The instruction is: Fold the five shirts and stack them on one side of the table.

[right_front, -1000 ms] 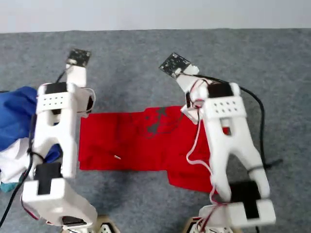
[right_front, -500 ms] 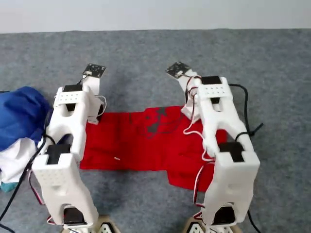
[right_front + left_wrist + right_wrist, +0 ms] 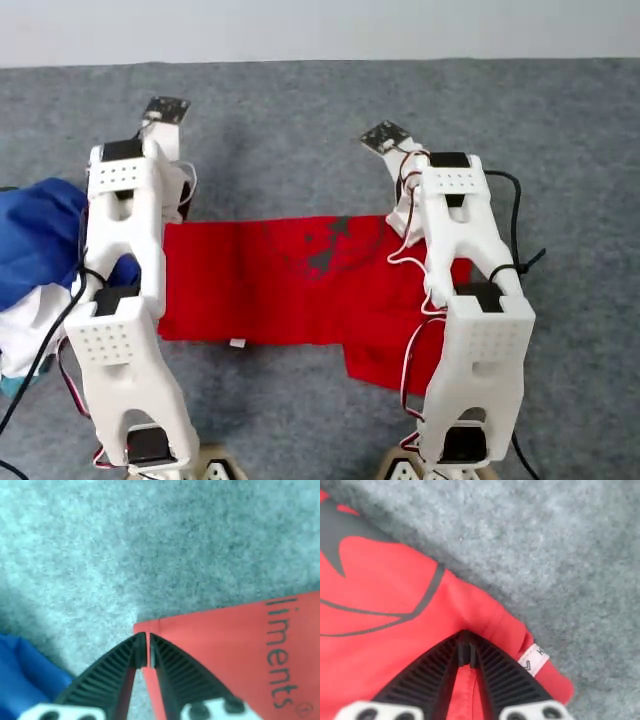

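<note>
Two pinches on the red shirt [image 3: 290, 280], spread flat mid-desk [image 3: 300, 120]: clamped at its far corner by the left gripper [image 3: 143, 652], and beside the white label [image 3: 534, 659] by the right gripper [image 3: 465, 652], both closed tight on cloth. Probably held so to keep the far edge level for folding. Heaped beside the left arm, blue and white shirts [image 3: 35, 250], not yet folded.

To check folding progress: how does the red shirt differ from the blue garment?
The red shirt lies spread flat between the arms; the blue garment is bunched in a heap. The red shirt carries a dark print; the blue garment looks plain. The left tool and right tool pinch the red shirt; nothing holds the blue garment. Both rest on the grey table.
</note>
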`<state>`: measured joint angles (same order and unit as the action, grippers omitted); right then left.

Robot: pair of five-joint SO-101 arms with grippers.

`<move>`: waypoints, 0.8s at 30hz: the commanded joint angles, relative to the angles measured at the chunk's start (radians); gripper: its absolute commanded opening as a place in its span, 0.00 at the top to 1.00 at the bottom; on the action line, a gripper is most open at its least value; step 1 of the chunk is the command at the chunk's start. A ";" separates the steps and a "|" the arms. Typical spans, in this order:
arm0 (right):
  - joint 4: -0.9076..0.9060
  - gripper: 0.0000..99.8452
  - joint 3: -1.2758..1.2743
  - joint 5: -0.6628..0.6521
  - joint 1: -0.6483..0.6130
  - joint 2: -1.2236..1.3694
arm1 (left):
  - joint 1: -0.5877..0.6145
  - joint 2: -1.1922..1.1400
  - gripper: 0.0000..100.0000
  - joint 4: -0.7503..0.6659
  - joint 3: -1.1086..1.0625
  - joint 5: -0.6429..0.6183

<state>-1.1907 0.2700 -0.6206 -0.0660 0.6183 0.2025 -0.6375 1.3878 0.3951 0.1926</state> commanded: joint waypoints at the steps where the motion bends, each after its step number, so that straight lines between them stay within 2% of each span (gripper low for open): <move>1: -0.004 0.99 0.074 0.003 0.024 -0.031 | 0.006 0.038 0.98 0.054 0.077 -0.006; 6: -0.113 0.99 0.109 0.005 -0.002 -0.143 | 0.002 0.110 0.98 0.173 0.143 0.015; 14: -0.361 0.99 0.112 0.011 -0.048 -0.381 | 0.008 0.270 0.98 0.370 0.134 0.051; 20: -0.601 0.99 0.107 0.011 -0.054 -0.492 | 0.011 0.448 0.98 0.367 -0.097 0.123; 24: -0.605 0.99 -0.012 0.012 -0.016 -0.576 | 0.032 0.589 0.98 0.365 -0.315 0.190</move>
<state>-1.7476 0.3053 -0.6191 -0.1074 0.1473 0.2148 -0.1788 1.7238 0.2002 0.3307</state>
